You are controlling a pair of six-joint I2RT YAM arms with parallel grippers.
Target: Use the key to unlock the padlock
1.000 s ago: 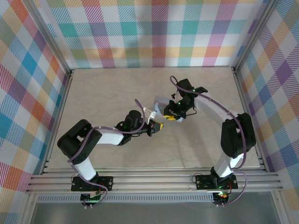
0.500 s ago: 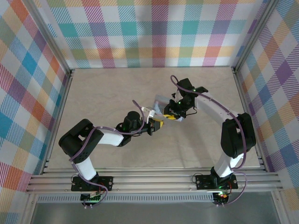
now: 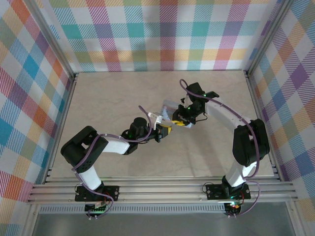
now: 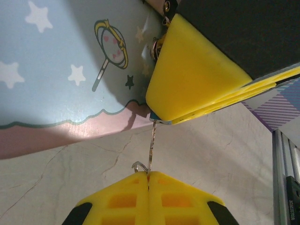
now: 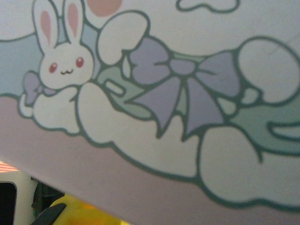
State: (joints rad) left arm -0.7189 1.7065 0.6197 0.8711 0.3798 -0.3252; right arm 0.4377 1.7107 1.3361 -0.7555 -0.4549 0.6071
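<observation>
My left hand (image 4: 149,178) is pressed together on the key (image 4: 151,147). Its thin blade runs from between my yellow pads to the lower tip of the right hand (image 3: 180,121). The padlock (image 4: 154,120) sits there, mostly hidden behind that hand's yellow finger (image 4: 192,79). The right hand is pinching something. Both hands meet beside the pale blue cartoon-printed tin (image 4: 56,56), over the marbled surface (image 4: 84,164).

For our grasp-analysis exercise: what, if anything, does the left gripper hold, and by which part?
The left gripper pinches the thin key by its ring end, jaws shut on it. The key's shaft reaches toward the right gripper's yellow fingers.
</observation>
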